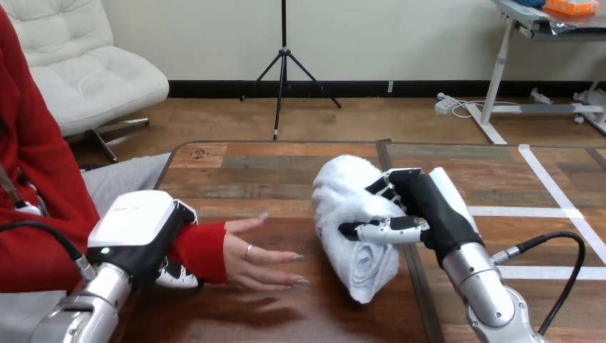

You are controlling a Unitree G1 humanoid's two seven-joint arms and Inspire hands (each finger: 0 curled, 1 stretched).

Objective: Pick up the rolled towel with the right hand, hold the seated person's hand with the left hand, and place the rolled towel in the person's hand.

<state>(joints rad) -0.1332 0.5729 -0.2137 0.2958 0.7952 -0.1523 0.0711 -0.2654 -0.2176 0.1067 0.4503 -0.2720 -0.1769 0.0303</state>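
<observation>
The rolled white towel [348, 214] lies lengthwise near the middle of the wooden table [243, 179]. My right hand [421, 207] is shut on it from the right: fingers wrap over its top and the thumb [371, 230] presses its near side. I cannot tell whether the towel rests on the table or is just off it. The person's hand [257, 261] reaches in from the left, open, with its fingertips a short gap from the towel's near end. My left hand [143, 229] is curled round the person's wrist at the red sleeve [200, 250], fingers showing above and below it.
White tape lines [550, 189] cross the right part of the table. A dark seam [386, 153] runs front to back just right of the towel. The table's far edge [286, 142] is close behind the towel. Bare wood lies between the person's hand and the far edge.
</observation>
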